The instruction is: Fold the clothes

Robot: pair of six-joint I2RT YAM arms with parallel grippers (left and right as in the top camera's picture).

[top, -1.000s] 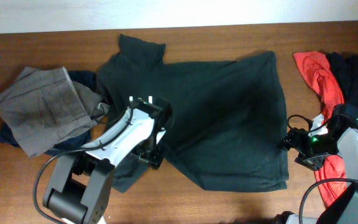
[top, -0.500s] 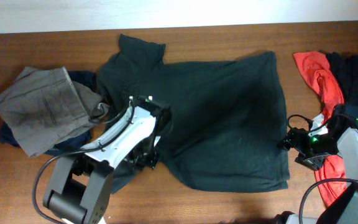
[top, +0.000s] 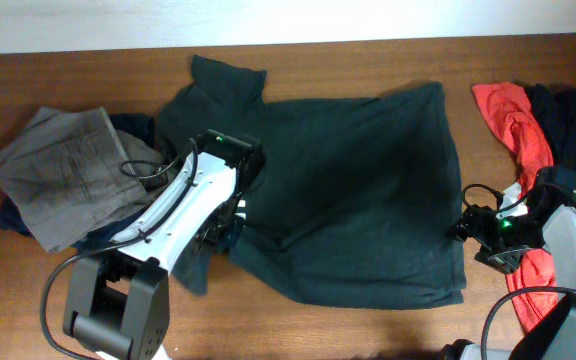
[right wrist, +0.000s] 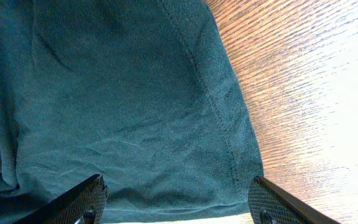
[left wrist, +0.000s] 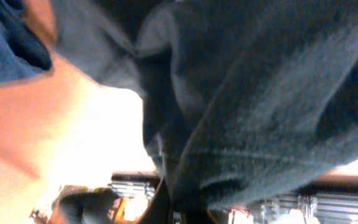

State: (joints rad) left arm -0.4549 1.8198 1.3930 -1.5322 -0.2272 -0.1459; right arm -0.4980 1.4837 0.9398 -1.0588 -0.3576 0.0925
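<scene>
Clothes lie spread over the wooden desk, with one large shirt in the middle.
The dark green T-shirt lies mostly flat in the centre, one sleeve pointing to the far edge and its near-left border gathered into folds. On the left, the grey trousers lie crumpled on top of a dark blue cloth. At the right edge a red top and a black top lie bunched and touching.

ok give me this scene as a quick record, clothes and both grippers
main garment: large dark green T-shirt, spread mostly flat on the brown wooden table
other clothes: crumpled grey trousers at one end; red top and black top at the other
left gripper: shut on a fold of the T-shirt
right gripper: open, jaws either side of the T-shirt's corner
state: T-shirt not yet folded
</scene>
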